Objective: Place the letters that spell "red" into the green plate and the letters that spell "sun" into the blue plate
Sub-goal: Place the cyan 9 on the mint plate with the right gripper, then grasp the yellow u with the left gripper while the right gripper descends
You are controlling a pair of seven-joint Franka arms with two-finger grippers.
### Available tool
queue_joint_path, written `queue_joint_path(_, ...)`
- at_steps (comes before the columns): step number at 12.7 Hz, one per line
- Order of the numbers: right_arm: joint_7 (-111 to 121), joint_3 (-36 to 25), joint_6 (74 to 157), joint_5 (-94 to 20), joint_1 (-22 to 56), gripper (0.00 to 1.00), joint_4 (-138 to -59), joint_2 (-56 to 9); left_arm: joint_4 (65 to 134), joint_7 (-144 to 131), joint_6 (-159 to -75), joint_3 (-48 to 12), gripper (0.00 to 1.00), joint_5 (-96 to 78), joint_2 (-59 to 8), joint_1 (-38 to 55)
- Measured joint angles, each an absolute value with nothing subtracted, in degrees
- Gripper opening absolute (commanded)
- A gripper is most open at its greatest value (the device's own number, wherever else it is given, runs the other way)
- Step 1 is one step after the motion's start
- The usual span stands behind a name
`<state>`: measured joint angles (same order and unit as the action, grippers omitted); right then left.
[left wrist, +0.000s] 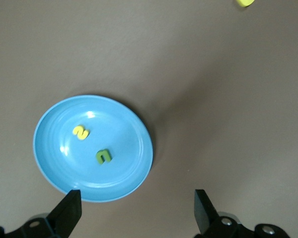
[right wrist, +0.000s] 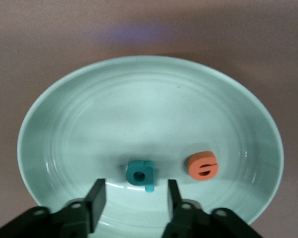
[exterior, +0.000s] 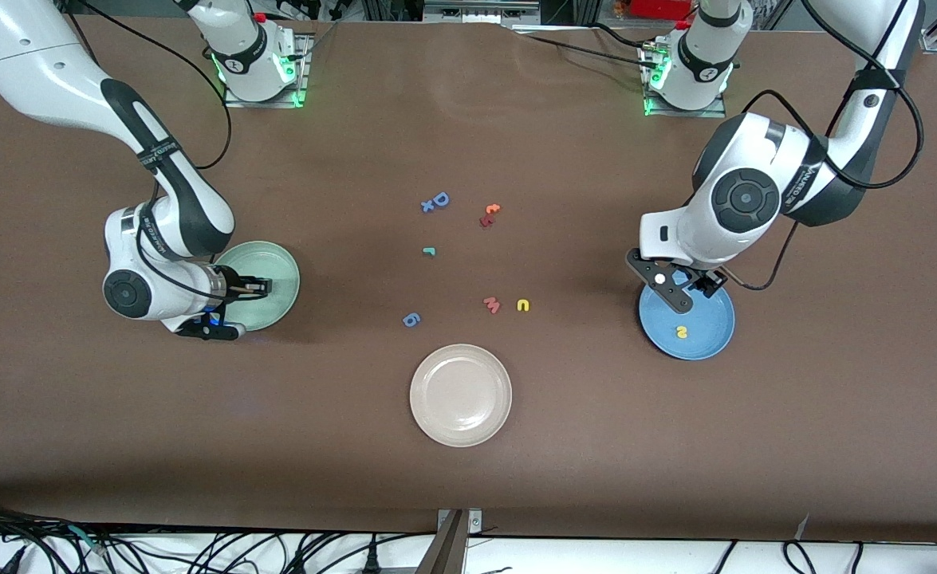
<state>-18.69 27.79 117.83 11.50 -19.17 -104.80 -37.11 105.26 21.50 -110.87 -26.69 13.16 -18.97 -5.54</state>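
Brown table (exterior: 197,446); teal "d" (right wrist: 140,174) in green plate (right wrist: 89,114).

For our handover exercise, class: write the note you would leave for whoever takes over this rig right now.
Right end effector: open, low over the green plate, with the teal "d" lying in the plate between its fingers, apparently released.
Left end effector: open, empty, over the blue plate.
Done: teal "d" and orange "e" lie in the green plate; yellow "s" and green "u" lie in the blue plate.
Left: teal "r" to the green plate, yellow "n" to the blue plate. Both lie on the table mid-way between the arms.
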Motion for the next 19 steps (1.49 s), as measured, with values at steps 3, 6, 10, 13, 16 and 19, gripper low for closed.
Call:
queue_joint_path(3, -20.48, 29.06, 117.06, 11.48, -19.17, 0.84, -104.29, -36.18, 102.80, 13.77, -114.04, -26.98, 1.00, 13.16, -23.64, -0.33)
queue_joint_path(6, -30.00, 34.52, 114.92, 11.48, -19.04, 0.84, -104.07, -34.93, 102.00, 5.16, -120.37, -26.98, 1.00, 13.17, -28.39, 3.91)
queue_joint_path(10, -42.89, 41.27, 114.45, 11.48, -18.40, 0.84, -104.09, -34.43, 101.76, -3.50, -131.71, -26.90, 1.00, 13.18, -33.50, 6.13)
queue_joint_path(13, -51.52, 44.39, 116.14, 11.46, -16.40, 0.84, -104.28, -35.07, 101.62, -8.17, -136.38, -25.60, 1.00, 14.88, -37.36, 9.88)
queue_joint_path(16, -60.66, 44.66, 122.14, 11.46, -9.02, 0.84, -104.53, -36.37, 98.88, -10.89, -137.28, -24.45, 1.00, 18.81, -40.50, 12.18)
queue_joint_path(19, -66.42, 44.37, 127.82, 11.47, -4.49, 0.83, -104.77, -38.48, 96.95, -12.71, -137.28, -23.06, 0.91, 22.02, -43.02, 14.21)
